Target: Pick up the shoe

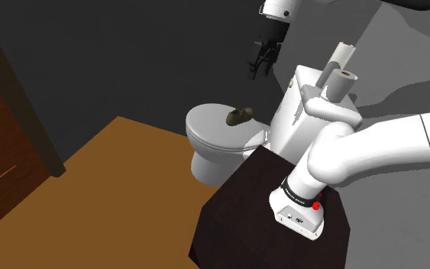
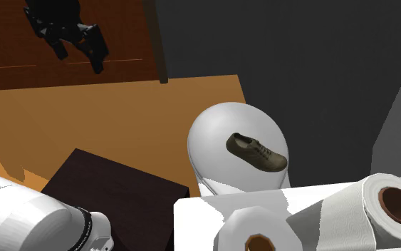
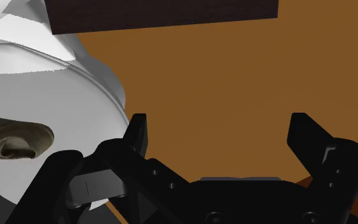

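A small olive-brown lace-up shoe point(image 1: 238, 116) point(image 2: 257, 152) point(image 3: 12, 137) lies on the closed white toilet lid point(image 1: 213, 126) point(image 2: 220, 135) point(image 3: 56, 95). My black gripper point(image 1: 262, 59) point(image 2: 77, 46) point(image 3: 219, 130) hangs high above the toilet, up and to the shoulder view's right of the shoe. Its fingers point(image 3: 138, 130) stand wide apart with nothing between them; in the wrist view only brown floor shows in the gap, and the shoe lies off to one side beyond a finger.
The white cistern point(image 1: 301, 107) carries two toilet rolls point(image 1: 341, 65) point(image 2: 366, 207). The dark stand point(image 1: 266, 206) point(image 2: 113, 192) sits close beside the toilet. Brown floor point(image 1: 121, 183) spreads in front, with a wooden door point(image 1: 7, 130) and dark grey walls around.
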{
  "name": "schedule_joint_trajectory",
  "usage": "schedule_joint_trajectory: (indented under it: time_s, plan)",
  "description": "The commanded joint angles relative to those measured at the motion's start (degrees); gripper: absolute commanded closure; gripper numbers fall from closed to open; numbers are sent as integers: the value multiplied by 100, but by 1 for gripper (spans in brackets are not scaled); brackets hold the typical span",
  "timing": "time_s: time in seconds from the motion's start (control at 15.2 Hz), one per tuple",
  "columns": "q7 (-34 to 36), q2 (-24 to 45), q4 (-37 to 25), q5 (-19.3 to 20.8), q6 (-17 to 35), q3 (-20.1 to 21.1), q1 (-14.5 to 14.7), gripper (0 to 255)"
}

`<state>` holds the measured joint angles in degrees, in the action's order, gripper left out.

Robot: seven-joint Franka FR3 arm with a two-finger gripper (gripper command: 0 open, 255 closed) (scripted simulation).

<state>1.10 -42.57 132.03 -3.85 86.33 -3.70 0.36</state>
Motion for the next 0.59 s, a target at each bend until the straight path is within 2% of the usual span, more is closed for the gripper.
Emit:
schedule_joint_trajectory:
  time_s: [0.0, 0.53]
  plan:
    - [0, 0, 0, 0, 0, 0, 0, 0]
    - [-776, 776, 487, 387, 1176, -649, -202, 0]
